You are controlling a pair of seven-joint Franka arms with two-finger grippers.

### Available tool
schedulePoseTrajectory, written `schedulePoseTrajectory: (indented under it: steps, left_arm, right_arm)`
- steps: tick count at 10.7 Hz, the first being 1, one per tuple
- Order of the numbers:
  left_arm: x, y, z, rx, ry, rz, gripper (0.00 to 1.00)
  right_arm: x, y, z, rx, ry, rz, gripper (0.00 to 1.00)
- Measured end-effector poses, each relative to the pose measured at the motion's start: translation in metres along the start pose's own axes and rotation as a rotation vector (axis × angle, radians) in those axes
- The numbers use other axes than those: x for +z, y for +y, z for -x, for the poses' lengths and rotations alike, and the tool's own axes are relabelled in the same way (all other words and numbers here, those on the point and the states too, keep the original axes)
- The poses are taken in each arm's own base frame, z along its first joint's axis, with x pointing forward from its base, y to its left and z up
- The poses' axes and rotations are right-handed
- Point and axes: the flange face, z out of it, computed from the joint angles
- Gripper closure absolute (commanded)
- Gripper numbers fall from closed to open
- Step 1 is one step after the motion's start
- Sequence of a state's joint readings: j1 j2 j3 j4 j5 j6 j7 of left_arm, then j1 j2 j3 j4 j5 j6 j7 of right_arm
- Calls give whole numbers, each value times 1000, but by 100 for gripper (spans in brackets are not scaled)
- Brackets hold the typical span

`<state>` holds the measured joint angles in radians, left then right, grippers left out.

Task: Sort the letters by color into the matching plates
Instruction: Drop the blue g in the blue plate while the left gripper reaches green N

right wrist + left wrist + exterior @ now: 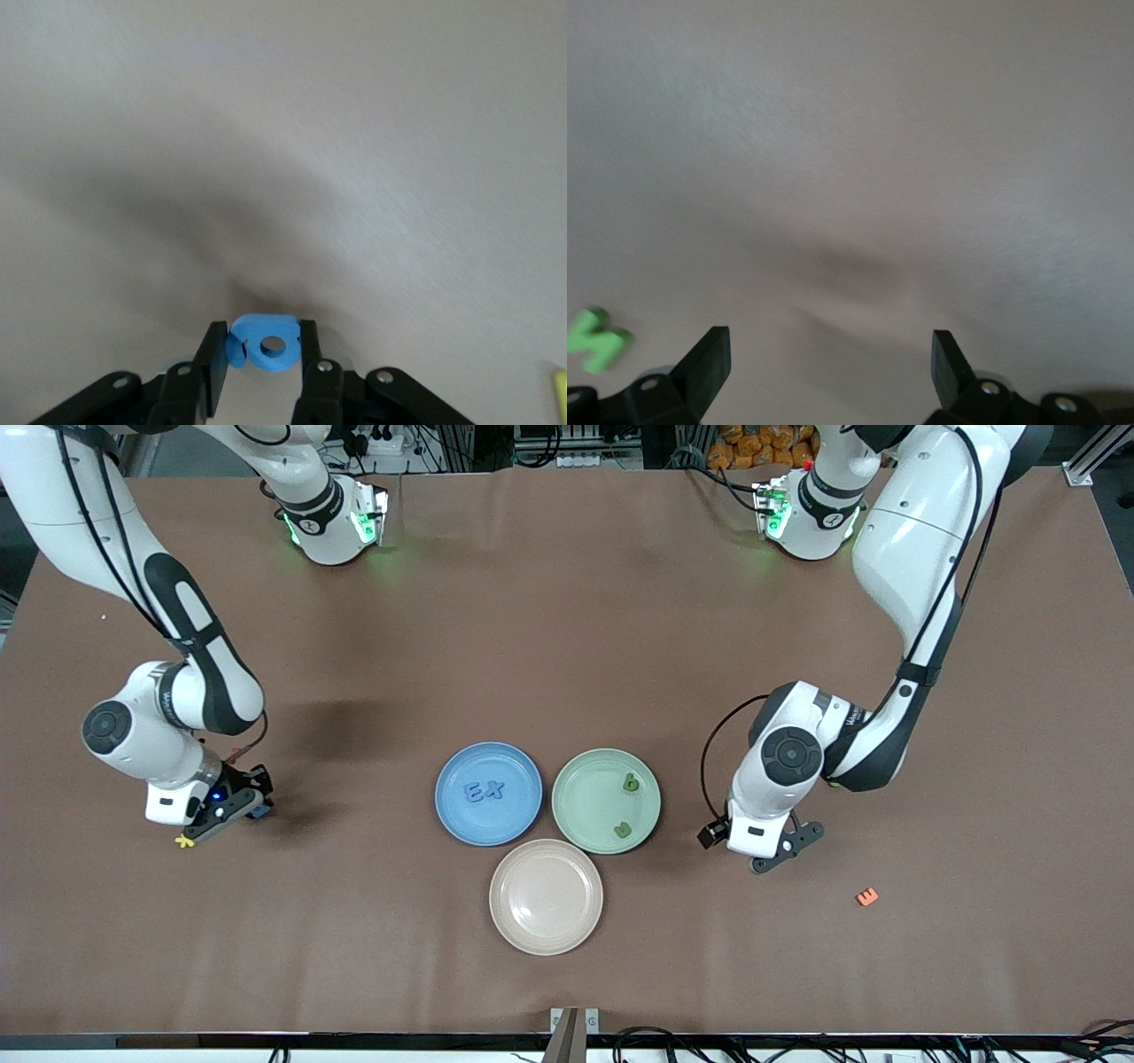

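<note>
Beige plate (pixel 546 896) at six o'clock. Right claw (pixel 262 354) pinching blue letter (pixel 264 342): light, soft foam, gripped edgewise. Left claw (pixel 831 367) wide, empty.

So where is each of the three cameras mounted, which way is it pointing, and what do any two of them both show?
Front view: high across the table, facing both arms, the blue plate and green plate.
Left wrist view: on the left arm, looking down past the open left hand at bare table.
Right wrist view: on the right arm, showing the right hand shut on a blue letter.
Shared: the front view also shows the right hand.
</note>
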<state>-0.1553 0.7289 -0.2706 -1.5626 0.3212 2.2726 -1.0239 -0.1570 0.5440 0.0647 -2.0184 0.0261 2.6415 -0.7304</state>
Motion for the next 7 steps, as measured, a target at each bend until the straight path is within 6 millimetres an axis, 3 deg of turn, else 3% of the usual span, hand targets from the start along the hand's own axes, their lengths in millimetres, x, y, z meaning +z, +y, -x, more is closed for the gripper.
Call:
schedulePoseTrajectory:
  steps: [3,7]
  left_arm:
    - [0,-32,-12,255,-38,-50,0]
    - [-7,-59,5,324,-67,-22,0]
  right_arm:
    - [-9,-42,-45,169,30,-9,80]
    - [-36,-110,-115,357,42,-56,80]
